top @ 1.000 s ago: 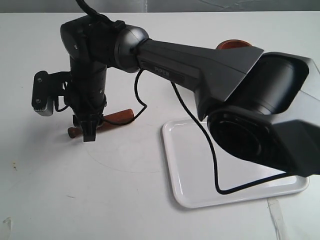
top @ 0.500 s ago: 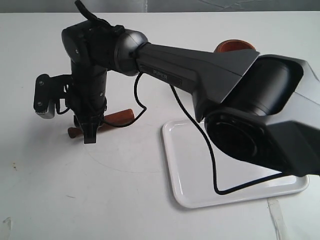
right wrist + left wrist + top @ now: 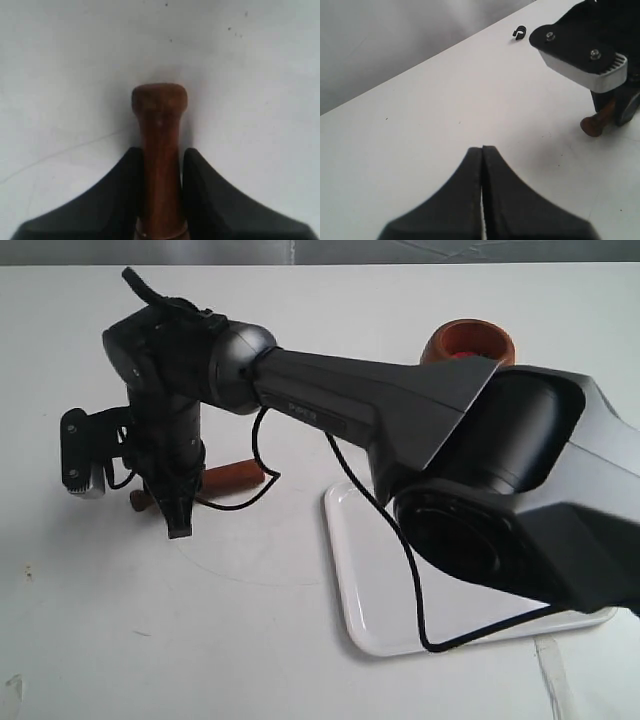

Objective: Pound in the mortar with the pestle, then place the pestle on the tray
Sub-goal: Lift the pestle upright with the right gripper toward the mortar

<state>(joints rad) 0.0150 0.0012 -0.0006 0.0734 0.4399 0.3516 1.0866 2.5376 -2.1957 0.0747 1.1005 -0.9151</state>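
Right wrist view only: right gripper clamped on the slim neck of the pestle, smooth reddish-brown wood, rounded knob jutting beyond the black fingers. Left wrist view only: left gripper pressed closed, fingertips meeting, over the matte white table. Exterior view: pestle left of centre, long axis roughly horizontal, knob leftward, thick end rightward. Glossy white tray at lower right. Rounded wooden mortar at upper right, partly behind the arm.

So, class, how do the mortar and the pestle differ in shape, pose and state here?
The mortar is a rounded cup; the pestle is a slim club. The mortar stands upright; the pestle lies roughly level. No gripper holds the mortar, while the pestle sits between the fingers of the right gripper. Both are brown wood.
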